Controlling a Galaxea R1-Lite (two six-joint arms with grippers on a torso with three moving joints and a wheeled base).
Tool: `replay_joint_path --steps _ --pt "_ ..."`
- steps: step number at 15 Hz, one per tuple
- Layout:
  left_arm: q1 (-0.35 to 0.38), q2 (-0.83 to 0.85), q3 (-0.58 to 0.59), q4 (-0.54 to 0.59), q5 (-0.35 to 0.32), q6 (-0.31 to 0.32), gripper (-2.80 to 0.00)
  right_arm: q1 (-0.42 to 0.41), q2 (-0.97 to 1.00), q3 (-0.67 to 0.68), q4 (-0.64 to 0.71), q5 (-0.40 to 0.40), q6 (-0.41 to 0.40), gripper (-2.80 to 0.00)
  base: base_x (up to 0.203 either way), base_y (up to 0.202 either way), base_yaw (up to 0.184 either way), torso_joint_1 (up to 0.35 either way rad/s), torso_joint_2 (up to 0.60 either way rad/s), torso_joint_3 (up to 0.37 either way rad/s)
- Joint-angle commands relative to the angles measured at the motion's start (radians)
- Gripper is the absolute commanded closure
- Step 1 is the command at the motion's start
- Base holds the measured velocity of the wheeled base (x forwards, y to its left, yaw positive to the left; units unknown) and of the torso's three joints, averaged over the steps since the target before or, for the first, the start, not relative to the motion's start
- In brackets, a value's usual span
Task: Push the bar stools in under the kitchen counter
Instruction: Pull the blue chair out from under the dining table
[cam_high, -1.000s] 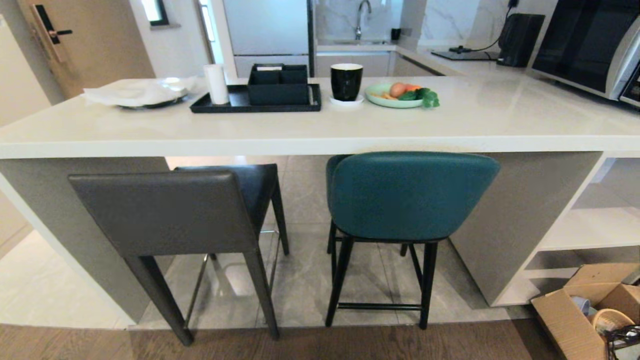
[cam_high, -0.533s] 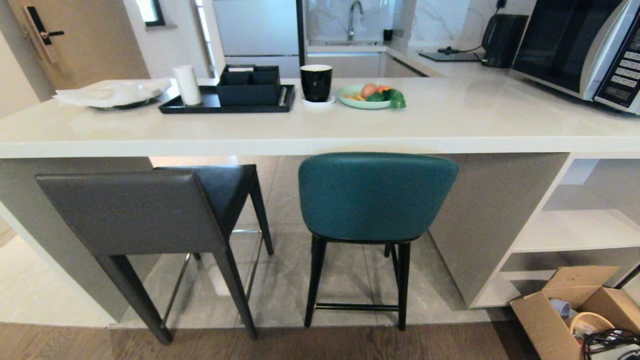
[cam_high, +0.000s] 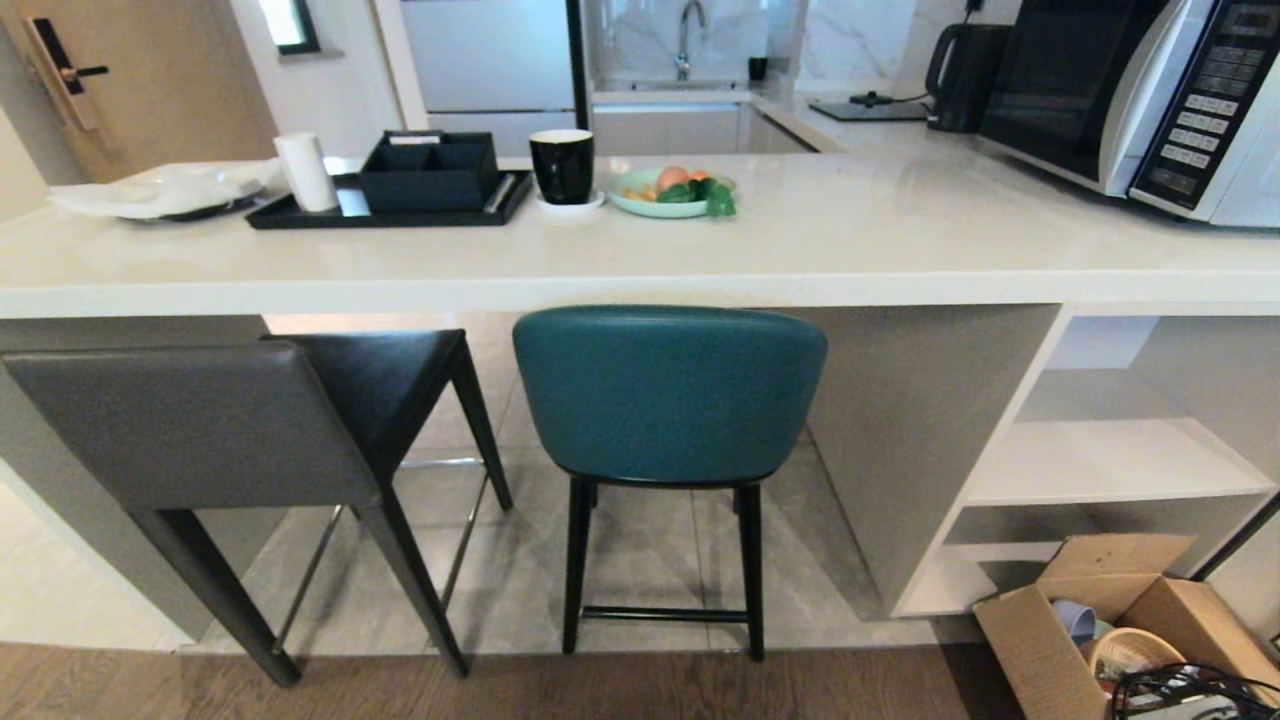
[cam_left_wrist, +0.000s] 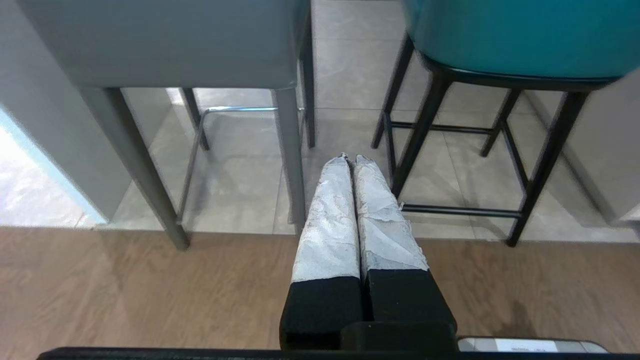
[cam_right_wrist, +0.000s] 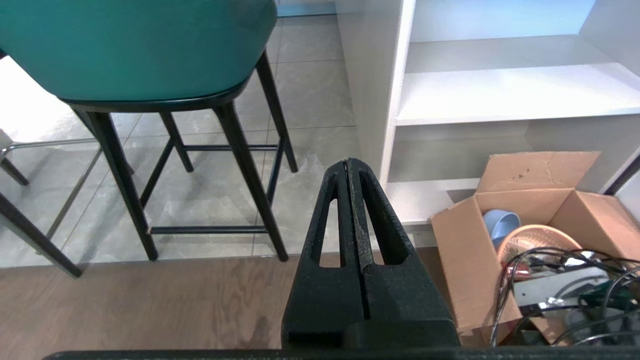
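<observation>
Sitting half under the glossy white desk (cam_high: 640, 275): boxy grey leather stool (cam_high: 190, 425) | curved teal stool (cam_high: 668, 395) just beside it, skinny black legs | left gripper (cam_left_wrist: 351, 160), right gripper (cam_right_wrist: 348, 162) jaws pressed together, low over wood floor

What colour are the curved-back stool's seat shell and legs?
Teal shell, black legs, on the curved-back stool. Clearest in the head view.

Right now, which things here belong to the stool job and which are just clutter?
Job: grey stool, teal stool, counter.
Clutter: tray, mug, fruit plate, microwave, cardboard box.
</observation>
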Motion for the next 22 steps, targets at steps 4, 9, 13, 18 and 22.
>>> replay_joint_path --steps 4,9,13,18,22 --pt "0.000 0.000 0.000 0.001 0.000 0.000 0.00 0.000 0.000 0.002 0.000 0.000 0.001 0.00 0.000 -0.024 0.000 0.001 0.00 0.001" --pt "0.000 0.000 0.000 0.001 0.000 0.000 0.00 0.000 0.000 0.002 0.000 0.000 0.001 0.00 0.017 0.000 0.000 0.000 0.00 0.000" --pt "-0.001 0.000 0.000 0.000 0.000 0.000 0.00 0.000 0.000 0.002 0.000 0.000 0.001 0.00 0.188 0.000 0.001 0.001 0.00 0.003" --pt "-0.001 0.000 -0.001 0.001 0.000 0.000 0.00 0.000 0.000 0.002 0.000 0.000 0.001 0.00 0.192 0.000 0.001 0.004 0.00 0.001" --pt "0.000 0.000 0.000 0.000 0.000 0.000 0.00 0.000 0.000 0.002 0.000 0.000 0.001 0.00 0.193 0.000 0.001 0.005 0.01 0.005"
